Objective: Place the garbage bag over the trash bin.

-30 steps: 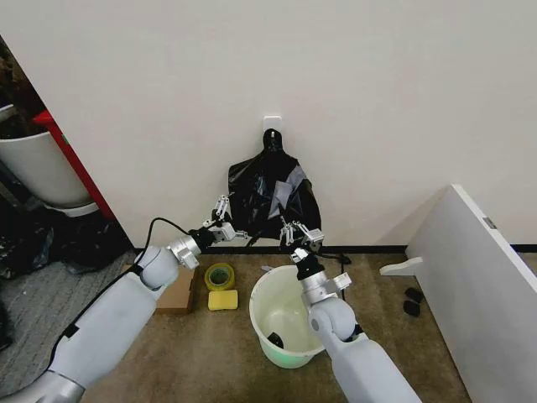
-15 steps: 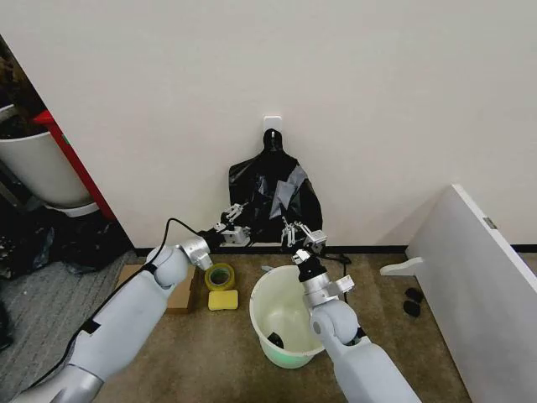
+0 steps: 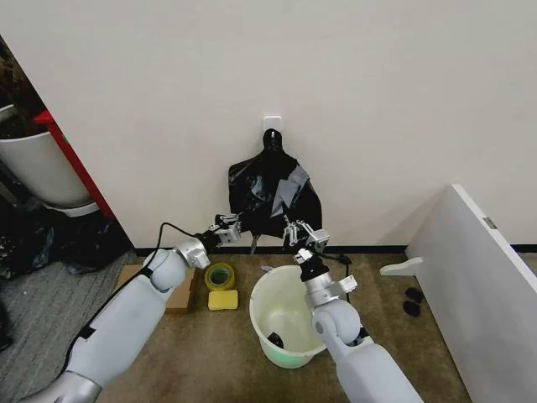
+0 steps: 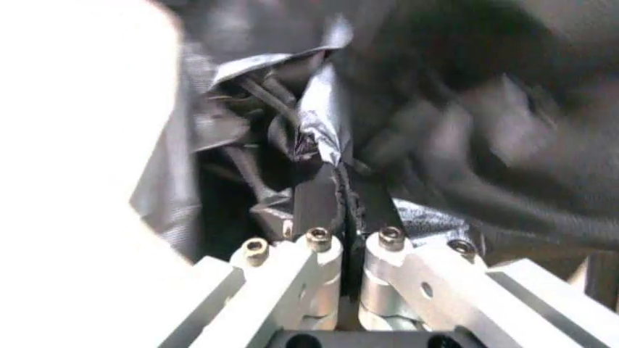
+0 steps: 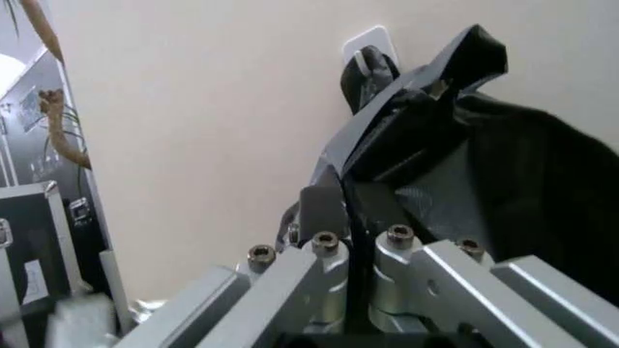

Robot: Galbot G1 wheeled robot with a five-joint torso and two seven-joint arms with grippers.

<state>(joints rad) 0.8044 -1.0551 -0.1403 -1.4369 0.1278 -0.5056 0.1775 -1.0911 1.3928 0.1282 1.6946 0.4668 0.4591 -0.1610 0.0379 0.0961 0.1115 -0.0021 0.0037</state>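
The left claw (image 3: 228, 227) is clenched on the lower left hem of the garbage bag (image 3: 270, 195), and the right claw (image 3: 299, 233) is pinched shut on film at the lower right hem. The bag hangs from a wall hook (image 3: 272, 126) directly above the trash bin (image 3: 285, 317), which stands on the floor by the wall. To do this well, I judge both claws should keep their pinch, lift the bag clear of the hook together, then spread the mouth wider than the rim before lowering.

We see the thin, glossy black plastic garbage bag (image 3: 270, 191) hanging crumpled against the wall from a white hook, its lower edge just above the floor. The round cream-white plastic trash bin (image 3: 288, 317) with its pale green base stands upright on the floor below it, open-topped.
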